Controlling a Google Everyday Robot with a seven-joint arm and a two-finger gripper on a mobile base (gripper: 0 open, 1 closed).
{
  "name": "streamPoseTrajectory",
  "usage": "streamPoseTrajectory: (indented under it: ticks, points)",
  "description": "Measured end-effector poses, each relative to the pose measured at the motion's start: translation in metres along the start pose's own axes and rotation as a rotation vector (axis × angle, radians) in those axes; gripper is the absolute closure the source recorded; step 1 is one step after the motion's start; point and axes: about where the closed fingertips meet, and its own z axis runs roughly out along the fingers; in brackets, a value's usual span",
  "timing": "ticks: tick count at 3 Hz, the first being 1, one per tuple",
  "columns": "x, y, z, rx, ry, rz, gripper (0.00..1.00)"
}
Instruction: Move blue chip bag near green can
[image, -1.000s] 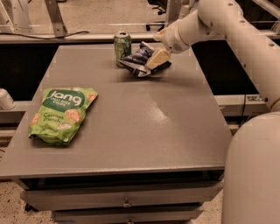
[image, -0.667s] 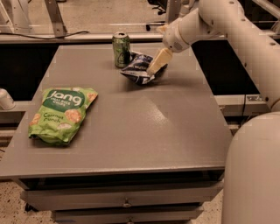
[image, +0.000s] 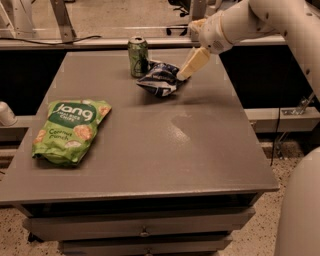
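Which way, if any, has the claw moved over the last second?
Yes. The claw has drawn back to the right, farther from the green can, and now sits at the right edge of the blue chip bag.

Furniture: a grey matt rectangular table (image: 150, 165) fills the middle of the view, with two grey drawer fronts (image: 100, 225) below its top and a small round knob (image: 144, 232) on the upper one. A dull sheen (image: 180, 122) lies on the tabletop right of centre.

Floor: speckled stone-like flooring (image: 260, 235) shows beside the table's foot; a paler smooth floor (image: 110, 15) lies beyond.

Surroundings: a pale long ledge (image: 90, 43) runs behind the table, with a black cable (image: 80, 38) along it and grey metal frame legs (image: 62, 20) above (tops cut off). A second pale ledge (image: 285, 117) runs to the right.

The gripper (image: 192, 62) hangs over the table's far right part.
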Motion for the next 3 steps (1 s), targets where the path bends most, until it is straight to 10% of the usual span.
streamPoseTrajectory:
  ticks: [3]
  points:
    - [-0.003,0.004,-0.087,0.067,-0.15,0.099,0.0]
